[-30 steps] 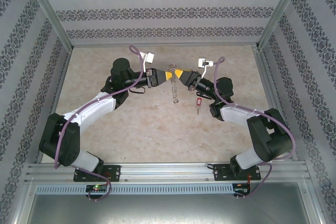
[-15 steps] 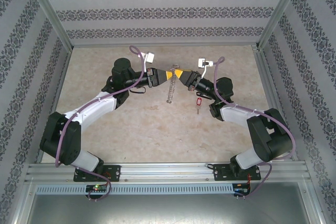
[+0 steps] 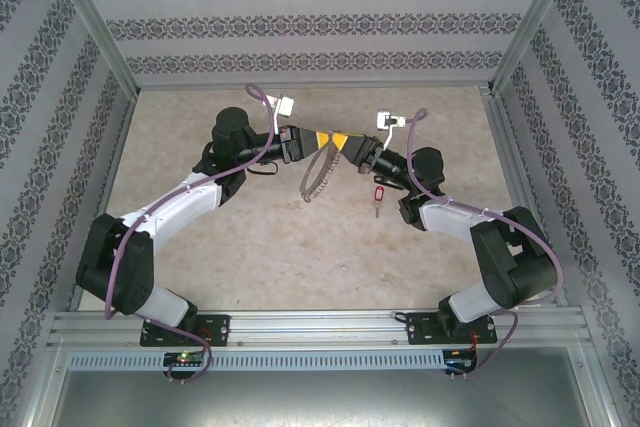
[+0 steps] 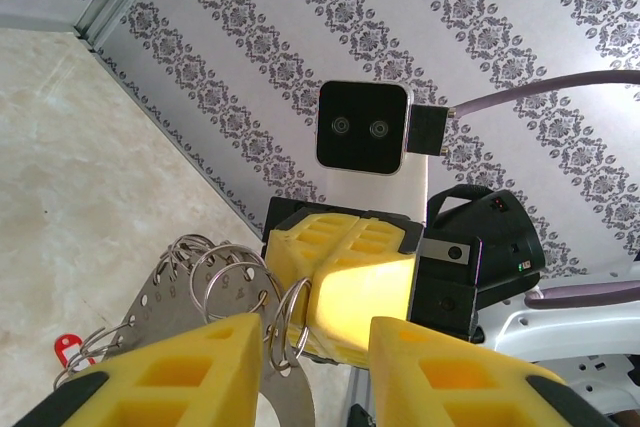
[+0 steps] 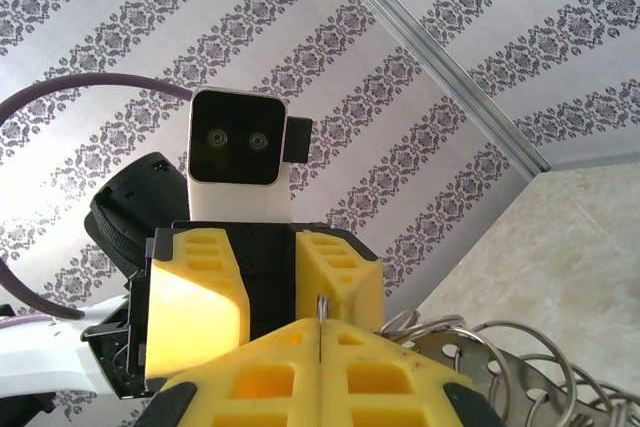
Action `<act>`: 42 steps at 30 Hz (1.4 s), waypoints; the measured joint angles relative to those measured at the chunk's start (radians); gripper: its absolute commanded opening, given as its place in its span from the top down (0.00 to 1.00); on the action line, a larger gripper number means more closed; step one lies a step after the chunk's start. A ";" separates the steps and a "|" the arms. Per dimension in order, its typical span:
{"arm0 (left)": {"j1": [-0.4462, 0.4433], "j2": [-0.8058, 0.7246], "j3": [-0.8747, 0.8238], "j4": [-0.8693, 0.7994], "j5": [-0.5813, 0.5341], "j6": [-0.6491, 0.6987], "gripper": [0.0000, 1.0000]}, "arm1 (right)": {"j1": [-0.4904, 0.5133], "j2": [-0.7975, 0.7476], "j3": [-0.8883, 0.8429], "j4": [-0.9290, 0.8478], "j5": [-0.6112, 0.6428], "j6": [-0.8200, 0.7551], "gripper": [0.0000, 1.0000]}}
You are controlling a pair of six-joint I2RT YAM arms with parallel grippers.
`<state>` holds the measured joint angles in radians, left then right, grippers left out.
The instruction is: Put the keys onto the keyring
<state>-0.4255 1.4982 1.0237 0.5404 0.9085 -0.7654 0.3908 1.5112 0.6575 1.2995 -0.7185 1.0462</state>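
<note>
Grey metal keyring (image 3: 315, 175) clenched in right gripper (image 5: 318, 332), hanging under it | left gripper (image 4: 318, 332) jaws parted beside loop, released | red-headed key (image 3: 378, 193) loose near right gripper, base side | step, judged: steadying loop; next: left grips loop again, right lets go.

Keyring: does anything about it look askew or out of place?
The keyring hangs tilted above the table, pinched at one edge by the shut right end effector, its small rings bunched unevenly. The red key lies alone on the table, not yet on it.
</note>
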 measured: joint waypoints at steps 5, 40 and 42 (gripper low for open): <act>-0.001 0.004 0.001 0.001 0.000 -0.003 0.74 | 0.000 0.001 0.000 0.001 -0.001 0.003 1.00; -0.013 0.005 0.015 -0.130 -0.004 0.095 1.00 | -0.160 -0.145 -0.088 -0.264 0.021 -0.106 0.02; -0.013 -0.005 0.015 -0.146 -0.003 0.111 1.00 | -0.162 -0.204 -0.090 -0.393 0.080 -0.183 0.02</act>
<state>-0.4389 1.4937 1.0389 0.3943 0.9054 -0.6540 0.2287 1.3071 0.5671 0.9070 -0.6388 0.8631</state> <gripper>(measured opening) 0.053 0.982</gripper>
